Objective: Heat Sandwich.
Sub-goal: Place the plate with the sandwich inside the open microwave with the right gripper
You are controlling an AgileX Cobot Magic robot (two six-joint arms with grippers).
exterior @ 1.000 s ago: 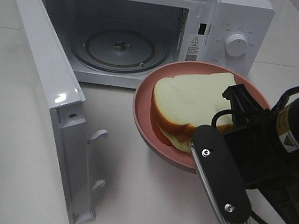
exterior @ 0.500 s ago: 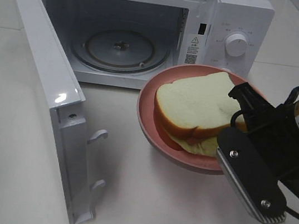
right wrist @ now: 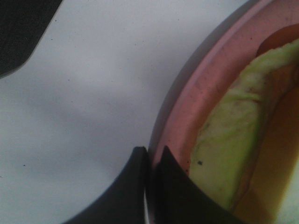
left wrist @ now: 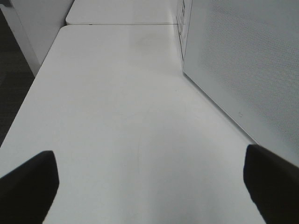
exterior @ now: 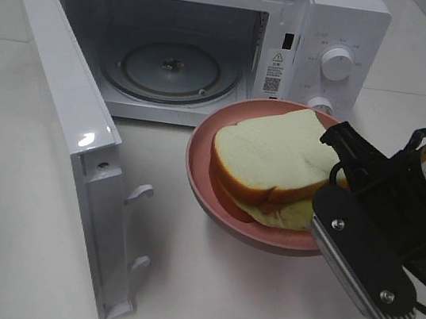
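Note:
The sandwich (exterior: 273, 156), white bread with a tan crust and a pale green leaf (right wrist: 224, 154) sticking out, lies on a round pink plate (exterior: 198, 175). The plate hangs just in front of the open microwave (exterior: 328, 32), to the right of its cavity and a little above the table. My right gripper (right wrist: 150, 161) is shut on the plate's near right rim (right wrist: 187, 116), and its black fingers (exterior: 359, 257) show in the high view. My left gripper (left wrist: 149, 186) is open over bare table, with nothing between its dark fingertips (left wrist: 28, 186).
The microwave door (exterior: 66, 121) stands wide open to the left, its edge reaching toward the table's front. Inside sits the glass turntable (exterior: 170, 69). The control knob (exterior: 338, 63) is on the right panel. In the left wrist view the microwave's open door (left wrist: 243, 60) stands close by.
The right gripper and the plate with the sandwich shifted to the right. The plate stays in front of the microwave. The left gripper has not moved.

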